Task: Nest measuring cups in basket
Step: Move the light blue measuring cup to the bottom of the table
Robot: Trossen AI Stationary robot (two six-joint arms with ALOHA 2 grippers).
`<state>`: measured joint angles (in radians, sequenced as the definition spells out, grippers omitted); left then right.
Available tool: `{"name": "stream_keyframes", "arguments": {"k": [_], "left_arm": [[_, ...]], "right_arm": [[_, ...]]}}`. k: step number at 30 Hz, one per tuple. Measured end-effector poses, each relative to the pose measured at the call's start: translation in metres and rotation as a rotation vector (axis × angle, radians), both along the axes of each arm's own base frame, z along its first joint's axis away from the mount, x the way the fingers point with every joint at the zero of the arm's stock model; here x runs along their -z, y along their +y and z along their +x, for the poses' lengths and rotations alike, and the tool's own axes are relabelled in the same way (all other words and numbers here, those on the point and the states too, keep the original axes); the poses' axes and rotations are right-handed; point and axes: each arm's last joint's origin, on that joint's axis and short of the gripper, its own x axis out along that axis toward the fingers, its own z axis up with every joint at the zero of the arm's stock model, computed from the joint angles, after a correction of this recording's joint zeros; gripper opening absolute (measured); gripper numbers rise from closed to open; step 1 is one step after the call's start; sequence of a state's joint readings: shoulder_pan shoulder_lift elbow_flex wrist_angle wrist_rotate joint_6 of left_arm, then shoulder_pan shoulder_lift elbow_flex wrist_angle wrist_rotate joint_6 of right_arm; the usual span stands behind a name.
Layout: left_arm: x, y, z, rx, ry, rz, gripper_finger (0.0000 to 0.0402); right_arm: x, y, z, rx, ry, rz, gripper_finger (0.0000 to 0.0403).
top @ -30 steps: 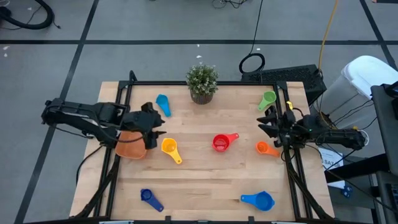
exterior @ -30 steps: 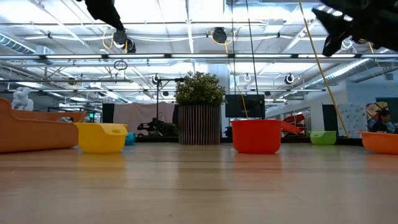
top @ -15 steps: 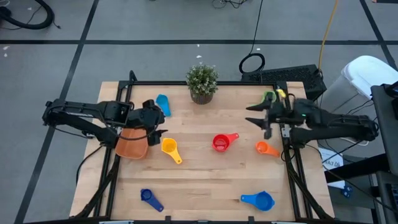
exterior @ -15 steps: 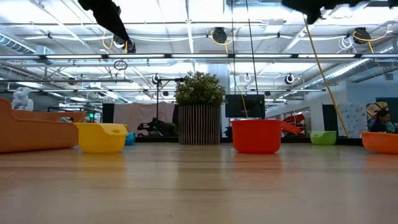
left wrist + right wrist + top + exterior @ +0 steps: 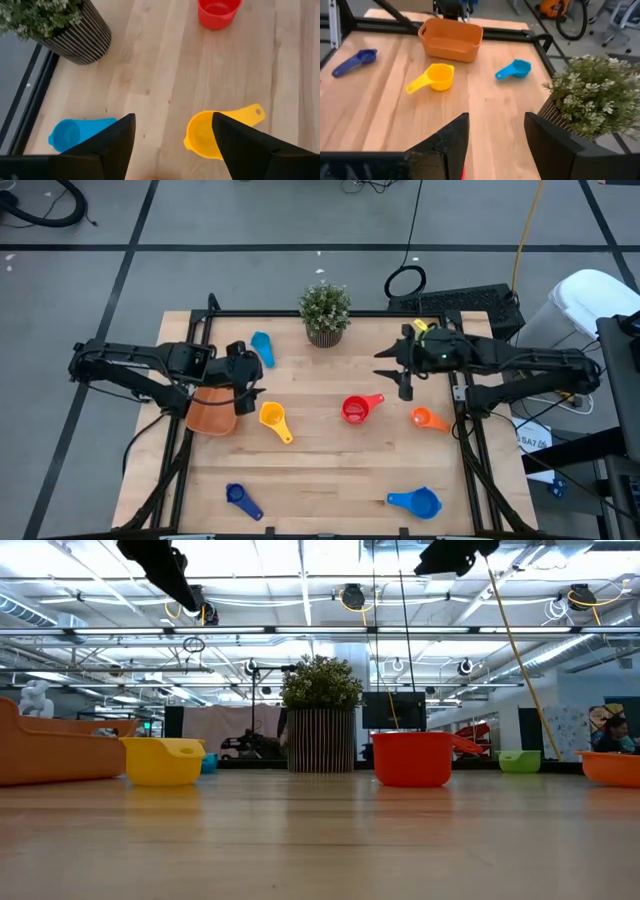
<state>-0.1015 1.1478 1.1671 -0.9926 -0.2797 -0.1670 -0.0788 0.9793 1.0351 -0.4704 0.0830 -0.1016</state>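
Seven measuring cups lie apart on the table, each with its bowl standing on the wood: light blue [image 5: 263, 347], yellow [image 5: 272, 418], red [image 5: 357, 409], orange [image 5: 428, 418], dark blue [image 5: 240, 498] and blue [image 5: 418, 502]. The green cup [image 5: 519, 761] shows only in the low view, since my right arm covers it from above. The orange basket [image 5: 212, 412] sits near the table's left edge. My left gripper [image 5: 252, 380] hangs open above the basket's right end, with the yellow cup [image 5: 205, 135] ahead of its fingers. My right gripper [image 5: 393, 370] is open in the air, up and right of the red cup.
A potted plant [image 5: 325, 313] stands at the middle of the table's far edge. Bare wood lies in the table's middle [image 5: 320, 460]. A black frame rail [image 5: 470, 450] runs along the right edge, and another runs along the left.
My right gripper has swung from the table's right edge by the orange cup toward the far side and the table's middle, rising as it went. It now stands near the red cup. No cup has moved, nor has the basket.
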Motion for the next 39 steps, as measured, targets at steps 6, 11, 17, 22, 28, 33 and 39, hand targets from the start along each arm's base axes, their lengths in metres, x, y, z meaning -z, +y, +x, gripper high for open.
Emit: {"name": "stream_keyframes", "arguments": {"k": [6,11,17,22,28,33,39], "left_arm": [[0.006,-0.005,0.011,0.006,0.079,-0.012,0.0277],[0.014,-0.015,0.021,0.042,0.176,-0.005,0.0282],[0.015,-0.027,0.042,0.109,0.112,0.031,0.0283],[0.01,-0.034,0.056,0.169,0.084,0.071,0.0283],[0.006,-0.037,0.077,0.217,0.01,0.126,0.0283],[0.009,-0.036,0.09,0.254,0.039,0.179,0.0282],[0.017,-0.032,0.096,0.252,0.085,0.206,0.0282]], "right_arm": [[0.02,-0.001,0.011,-0.006,0.161,0.003,0.0183],[0.029,-0.001,0.015,-0.008,0.229,0.007,0.0183],[0.031,0.0,0.005,-0.005,0.288,0.028,0.0183],[0.032,0.007,-0.012,0.008,0.365,0.089,0.0183],[0.034,0.023,-0.018,-0.024,0.41,0.201,0.0183],[0.037,0.035,-0.02,-0.046,0.451,0.224,0.0183],[0.037,0.038,-0.023,-0.016,0.459,0.269,0.0183]]}}
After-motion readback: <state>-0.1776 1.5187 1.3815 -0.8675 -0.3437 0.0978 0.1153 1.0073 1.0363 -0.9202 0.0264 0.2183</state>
